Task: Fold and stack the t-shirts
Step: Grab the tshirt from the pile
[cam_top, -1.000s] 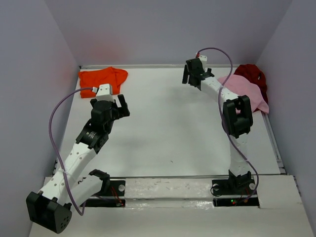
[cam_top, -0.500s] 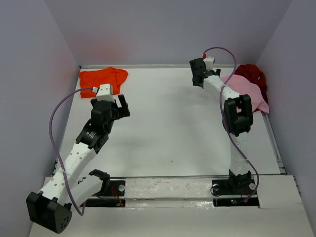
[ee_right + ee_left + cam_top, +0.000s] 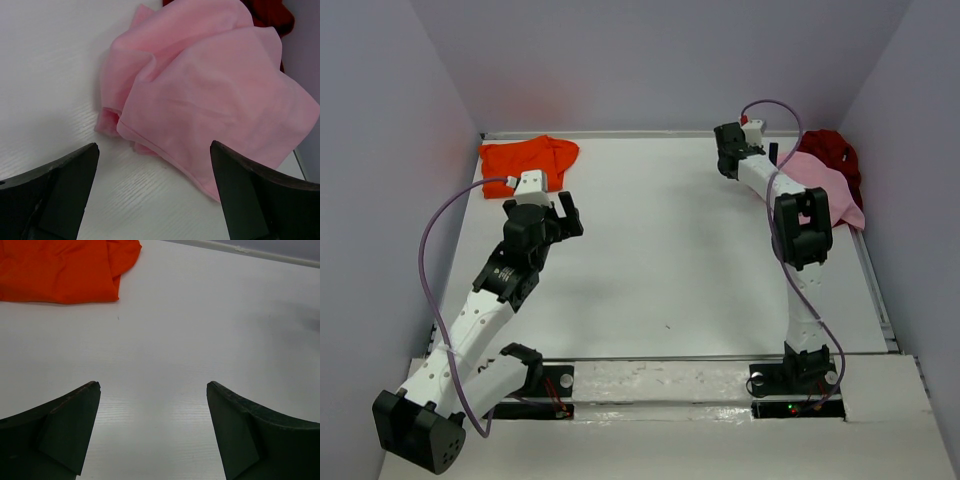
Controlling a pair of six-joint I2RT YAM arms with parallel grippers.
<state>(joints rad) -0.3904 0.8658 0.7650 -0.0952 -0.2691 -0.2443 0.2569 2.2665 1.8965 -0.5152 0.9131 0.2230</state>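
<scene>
The bright orange t-shirt (image 3: 525, 158) lies crumpled in the far left corner and shows in the left wrist view at the upper left (image 3: 60, 270). My left gripper (image 3: 565, 215) (image 3: 152, 386) hovers open over bare table, short of that shirt. The light pink t-shirt (image 3: 828, 185) (image 3: 210, 90) lies bunched at the far right, partly over the dark red t-shirt (image 3: 832, 148) (image 3: 272, 12). My right gripper (image 3: 760, 158) (image 3: 154, 146) stands open just above the pink shirt's near edge, holding nothing.
The white table (image 3: 660, 250) has a raised rim along the back and right side (image 3: 875, 290). Grey walls close in on three sides. A purple cable (image 3: 440, 250) loops from each arm.
The right arm has swung to the right, bringing its gripper up to the pink t-shirt. The left arm and all the shirts have stayed still.
</scene>
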